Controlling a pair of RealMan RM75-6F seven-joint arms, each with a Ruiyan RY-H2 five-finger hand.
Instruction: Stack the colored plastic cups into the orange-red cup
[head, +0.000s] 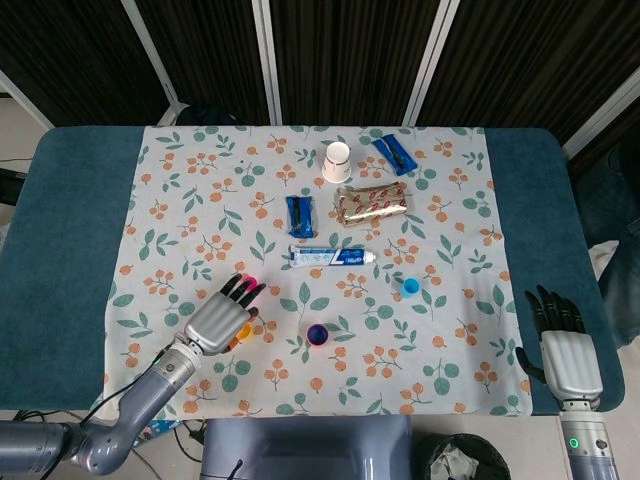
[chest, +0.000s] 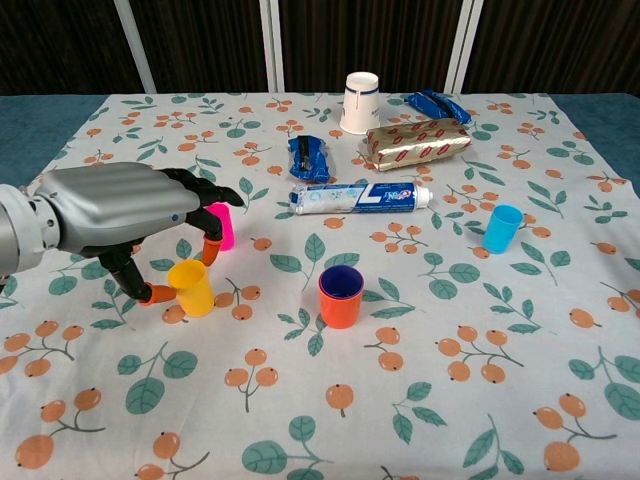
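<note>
My left hand's fingers (chest: 205, 190) curl, unclosed, around the upright yellow cup (chest: 191, 287), left of the orange-red cup (chest: 340, 296); my right hand (head: 570, 358) is far off.

Teal table (head: 60, 260) under leaf-and-berry print cloth (head: 200, 200). Dark curtain panels (head: 340, 50) with white frames at 12 o'clock. Pale floor at 9 and 3.
</note>
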